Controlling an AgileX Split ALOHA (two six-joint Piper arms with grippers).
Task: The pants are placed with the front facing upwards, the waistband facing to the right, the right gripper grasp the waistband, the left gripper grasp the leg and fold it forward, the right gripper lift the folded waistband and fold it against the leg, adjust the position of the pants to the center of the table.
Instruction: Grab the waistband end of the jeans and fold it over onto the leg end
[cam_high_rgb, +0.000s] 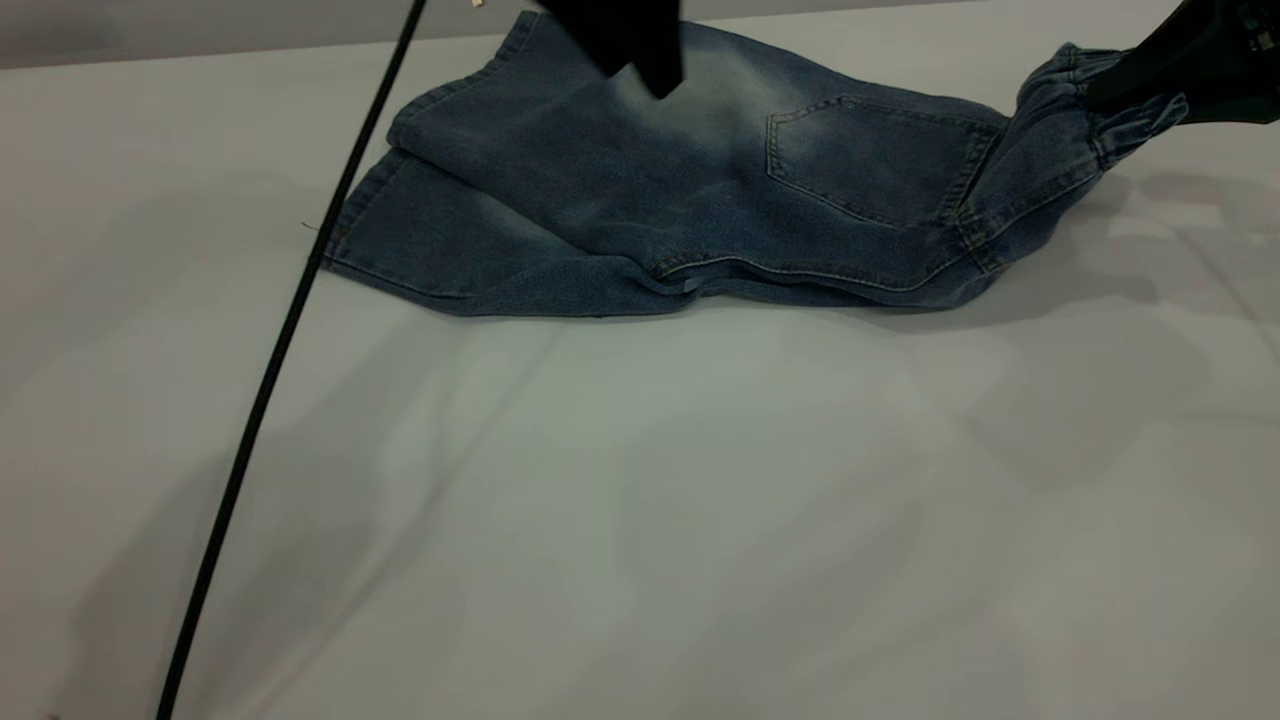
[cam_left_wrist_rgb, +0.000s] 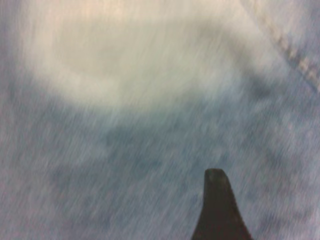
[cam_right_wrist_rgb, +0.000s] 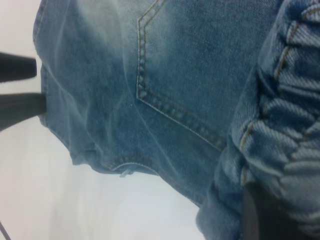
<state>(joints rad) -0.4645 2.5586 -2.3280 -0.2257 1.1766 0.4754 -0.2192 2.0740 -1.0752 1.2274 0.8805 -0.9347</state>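
The short, wide-legged blue denim pants are seen already folded lengthwise, one leg laid over the other with a stitched back pocket uppermost, lying on the far part of the large plain white-grey table; the gathered, darker ruched waistband forms the pants' right end and is raised off the table; it is clamped in the black wedge-shaped right gripper, whose jaws are closed on the ruched cloth. The bulky black left gripper is held just above the upper leg, over the pale faded patch; only one black finger is shown against the denim in the left wrist view, but the gripper is part open; a thin black cable is strung across the pants' hem end. The step in hand is judged to be the second fold; the lifted waistband is next to be carried over the pants towards the hems and laid against the leg, after which the bundle is to be drawn towards the table's centre.
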